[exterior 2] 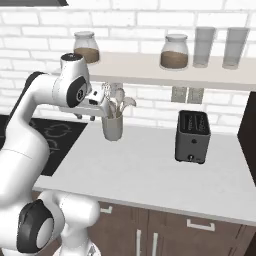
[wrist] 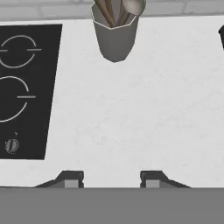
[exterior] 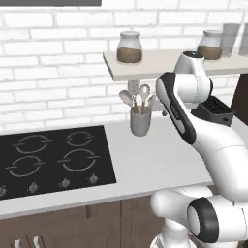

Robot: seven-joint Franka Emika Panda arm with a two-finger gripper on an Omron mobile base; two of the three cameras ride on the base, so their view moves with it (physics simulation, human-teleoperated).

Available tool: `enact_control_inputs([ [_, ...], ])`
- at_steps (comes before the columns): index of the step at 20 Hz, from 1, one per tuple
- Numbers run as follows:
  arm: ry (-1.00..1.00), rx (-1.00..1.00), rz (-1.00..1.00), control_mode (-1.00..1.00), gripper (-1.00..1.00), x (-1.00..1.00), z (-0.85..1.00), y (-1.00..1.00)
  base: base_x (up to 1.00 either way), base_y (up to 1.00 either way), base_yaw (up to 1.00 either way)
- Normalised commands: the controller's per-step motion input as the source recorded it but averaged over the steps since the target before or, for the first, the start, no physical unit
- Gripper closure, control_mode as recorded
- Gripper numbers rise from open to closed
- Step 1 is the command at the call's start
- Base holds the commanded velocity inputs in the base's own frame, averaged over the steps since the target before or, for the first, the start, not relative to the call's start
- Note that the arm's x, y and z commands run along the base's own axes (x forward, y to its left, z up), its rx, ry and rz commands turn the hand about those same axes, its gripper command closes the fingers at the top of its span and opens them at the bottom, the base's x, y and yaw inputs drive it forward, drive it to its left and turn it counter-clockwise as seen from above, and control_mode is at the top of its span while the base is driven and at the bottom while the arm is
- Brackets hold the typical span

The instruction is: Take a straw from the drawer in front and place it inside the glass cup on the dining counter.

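My gripper hangs high over the white counter beside the black cooktop, pointing down at it. Its two dark fingertips stand apart with nothing between them, so it is open. From the right base view the gripper hovers just left of the grey utensil holder. Dark-brown cabinet fronts with pale handles run below the counter edge, all shut; I cannot tell which one is the drawer. The straw, the glass cup and the dining counter are out of view.
A grey utensil holder with spoons stands near the wall, and a dark toaster sits to its right. The black cooktop lies at the left. A shelf above carries two brown-filled jars and two tall pale tumblers.
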Motion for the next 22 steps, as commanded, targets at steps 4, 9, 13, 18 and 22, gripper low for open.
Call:
enact_control_inputs([
  [4,0.0,0.0,0.0,1.0,-1.0,0.0,0.0,0.0,-0.22,0.01,0.0],
  [9,0.0,0.0,0.0,1.0,-1.0,0.0,0.0,0.0,-0.84,0.29,-0.2],
  [13,0.0,0.0,0.0,1.0,-1.0,0.0,0.0,0.0,-0.33,0.68,-0.59],
  [18,0.0,0.0,0.0,1.0,-1.0,0.0,0.0,0.0,-0.03,0.6,-0.7],
  [22,0.0,0.0,0.0,1.0,-1.0,0.0,0.0,0.0,0.0,0.6,-0.7],
])
